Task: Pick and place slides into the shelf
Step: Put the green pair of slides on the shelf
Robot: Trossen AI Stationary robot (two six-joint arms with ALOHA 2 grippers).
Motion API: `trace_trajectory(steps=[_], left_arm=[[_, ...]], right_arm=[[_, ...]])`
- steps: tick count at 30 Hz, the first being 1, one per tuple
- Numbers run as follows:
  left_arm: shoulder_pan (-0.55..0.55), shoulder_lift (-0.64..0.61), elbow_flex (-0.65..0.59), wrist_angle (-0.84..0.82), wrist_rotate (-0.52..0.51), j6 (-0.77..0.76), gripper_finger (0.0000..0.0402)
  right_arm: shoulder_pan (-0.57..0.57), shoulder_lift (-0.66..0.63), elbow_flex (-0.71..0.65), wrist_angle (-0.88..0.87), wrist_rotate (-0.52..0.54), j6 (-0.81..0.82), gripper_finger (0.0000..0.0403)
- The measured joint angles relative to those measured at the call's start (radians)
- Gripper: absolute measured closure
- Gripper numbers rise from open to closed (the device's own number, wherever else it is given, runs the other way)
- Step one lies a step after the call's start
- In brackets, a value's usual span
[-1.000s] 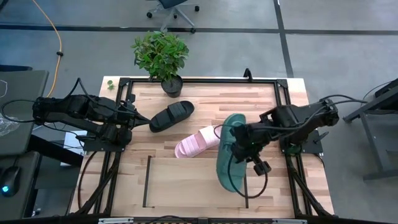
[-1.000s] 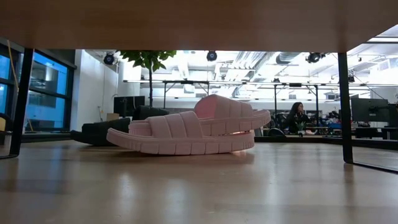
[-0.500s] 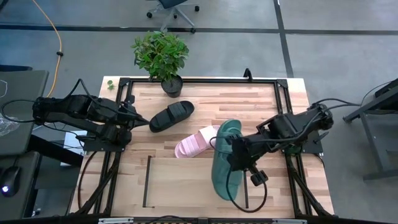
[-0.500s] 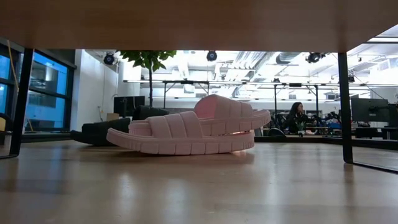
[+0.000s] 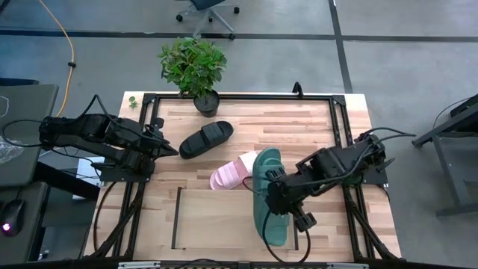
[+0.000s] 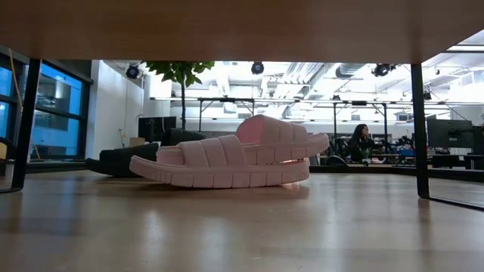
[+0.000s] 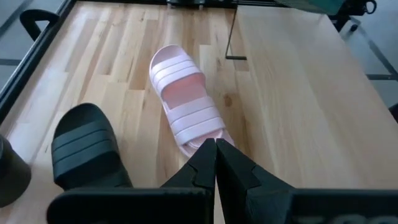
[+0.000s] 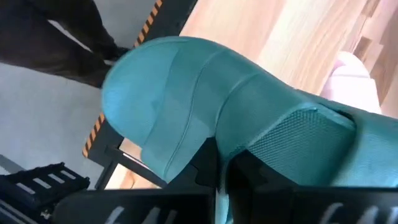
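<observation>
High view, right gripper [image 5: 273, 196] clamps teal slide [image 5: 268, 196] over shelf [image 5: 224, 217]

The right gripper [image 5: 278, 196] partly covers the teal-green slide [image 5: 269, 196] in the high view, and its fingertips cannot be made out; in the right wrist view the same slide runs off the picture's edge; in the low view the black slide [image 6: 125, 160] is mostly hidden behind the pale pink slide [image 6: 231, 155]; a seated person [image 6: 361, 141] far beyond the table is too small to describe; in the left wrist view the black slide is partly hidden behind the gripper.
</observation>
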Motion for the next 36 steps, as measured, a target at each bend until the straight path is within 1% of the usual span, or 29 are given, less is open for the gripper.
trace_trajectory(steps=[19,25,36], left_arm=[[0.0,0.0,0.0,-0.002,0.001,0.0,0.0401],[0.0,0.0,0.0,-0.002,0.001,0.0,0.0401],[0.0,0.0,0.0,-0.002,0.003,0.0,0.0401]], right_arm=[[0.115,0.002,-0.001,0.027,0.01,0.137,0.0403],[0.137,0.002,-0.001,0.051,0.011,0.172,0.0403],[0.165,0.052,-0.002,0.076,-0.026,0.198,0.0403]])
